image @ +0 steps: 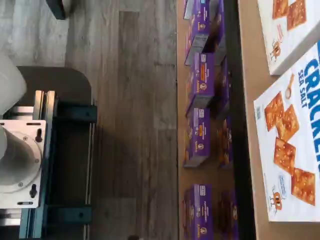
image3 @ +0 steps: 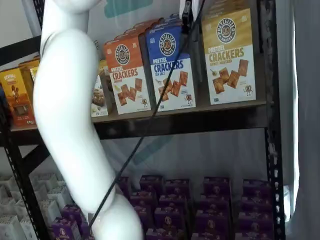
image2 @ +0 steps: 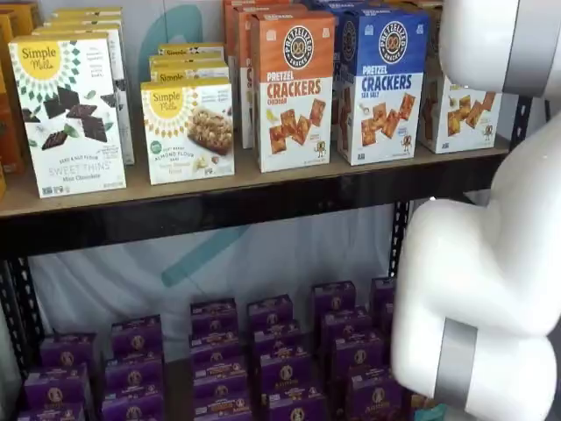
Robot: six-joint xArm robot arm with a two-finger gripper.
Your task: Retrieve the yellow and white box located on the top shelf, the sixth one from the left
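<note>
The yellow and white box (image3: 228,55) stands upright at the right end of the top shelf (image3: 190,122), right of the blue carton (image3: 172,70). In a shelf view only its white lower part (image2: 458,112) shows, behind the white arm (image2: 491,263). The shelf's dark rail shows there too (image2: 263,206). My gripper (image3: 188,15) hangs from the top edge, in front of the gap between the blue and yellow cartons, a black cable beside it. Only a dark part of it shows, so I cannot tell its state. The wrist view shows the blue carton (image: 295,145) but not the fingers.
An orange carton (image2: 294,88) and white Simple Mills boxes (image2: 70,114) stand further left on the top shelf. Several purple boxes (image2: 263,351) fill the lower shelf. A black upright (image3: 270,125) stands right of the yellow box. A second cracker carton (image: 287,25) shows in the wrist view.
</note>
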